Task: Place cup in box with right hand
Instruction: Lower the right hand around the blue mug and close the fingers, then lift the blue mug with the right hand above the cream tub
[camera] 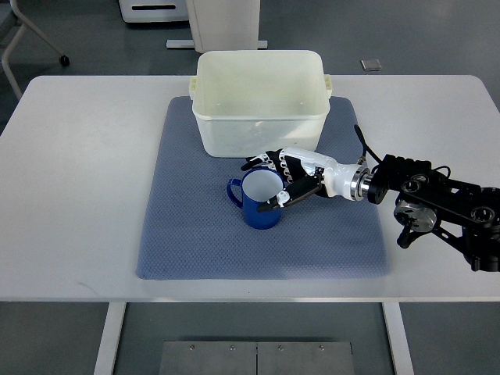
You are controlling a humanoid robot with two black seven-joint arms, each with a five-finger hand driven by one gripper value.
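Note:
A blue cup (251, 214) with a white inside stands upright on the blue mat (191, 234), just in front of the cream plastic box (258, 129). Its handle points left. My right hand (256, 187) comes in from the right and reaches around the cup's right side. The fingers reach past the far rim and the thumb (273, 205) is over the near rim, with the hand open around the cup. The cup's base still rests on the mat. The box looks empty inside. My left arm does not show.
The mat lies on a white table (78, 195). The box stands at the mat's far edge, its near wall a few centimetres beyond the cup. My right forearm (437, 199) lies over the table's right side. Floor and furniture legs lie beyond the far edge.

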